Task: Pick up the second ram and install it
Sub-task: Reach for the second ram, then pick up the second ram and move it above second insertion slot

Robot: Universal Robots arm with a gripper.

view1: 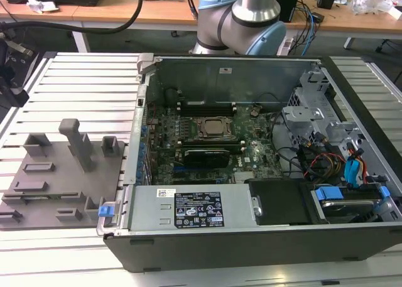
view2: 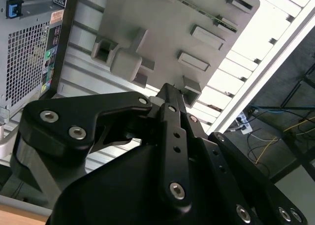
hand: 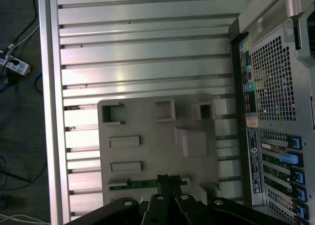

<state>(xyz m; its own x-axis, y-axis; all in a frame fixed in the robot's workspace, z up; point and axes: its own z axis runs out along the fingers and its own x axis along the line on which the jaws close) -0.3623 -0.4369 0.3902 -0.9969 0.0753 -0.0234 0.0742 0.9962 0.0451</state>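
Gripper (hand: pixel 164 177) clenched on nothing, hovering over gray tray (hand: pixel 157 153), at the exterior view's left of the case (view1: pixel 251 249). Ram (hand: pixel 140 184) lying in a tray slot, well below the fingertips (hand: pixel 160 178). Advisable: spread wide, centre on the stick, close squarely across its thin faces.

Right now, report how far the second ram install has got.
Done: nothing shows as finished; the second ram lies in the grey fixture tray beside the open computer case. In hand: the end effector hovers well above the tray and that stick. Left: the pickup and the seating on the motherboard.
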